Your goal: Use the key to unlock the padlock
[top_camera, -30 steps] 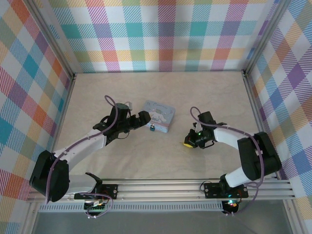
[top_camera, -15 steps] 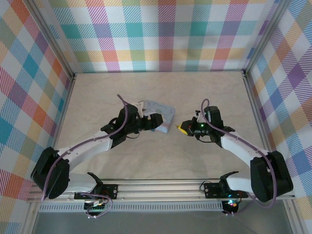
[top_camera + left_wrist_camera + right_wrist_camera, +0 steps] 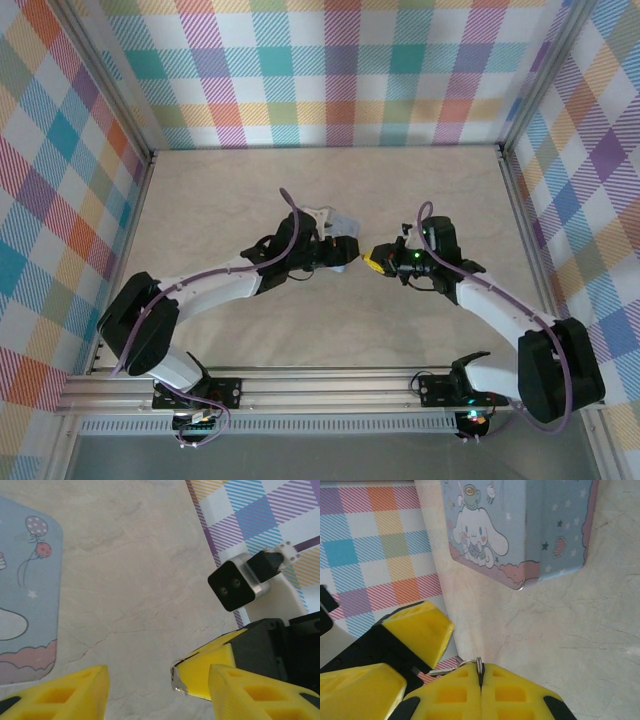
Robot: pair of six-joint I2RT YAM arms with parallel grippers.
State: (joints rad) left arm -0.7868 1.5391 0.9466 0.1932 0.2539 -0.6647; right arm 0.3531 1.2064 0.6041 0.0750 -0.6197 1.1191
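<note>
My right gripper (image 3: 480, 674) is shut on the ring of the key (image 3: 441, 671), a small silvery key whose blade sticks out to the left. In the left wrist view the key (image 3: 178, 678) hangs at the tip of a right finger (image 3: 210, 672). My left gripper (image 3: 156, 690) is open, and the key and that fingertip sit just inside its right finger (image 3: 260, 695). From above, the left gripper (image 3: 343, 252) and the right gripper (image 3: 372, 262) nearly meet at the table's middle. The padlock is hidden.
The pale-blue cartoon tin box (image 3: 520, 525) lies just behind the grippers, partly covered by the left arm in the top view (image 3: 345, 220). Its corner is at the left in the left wrist view (image 3: 25, 605). Plaid walls close in the table on three sides.
The left arm has swung right, over the tin box, up to the right gripper, and its jaws have narrowed. The right gripper lifted and moved forward with the key, then held still.
</note>
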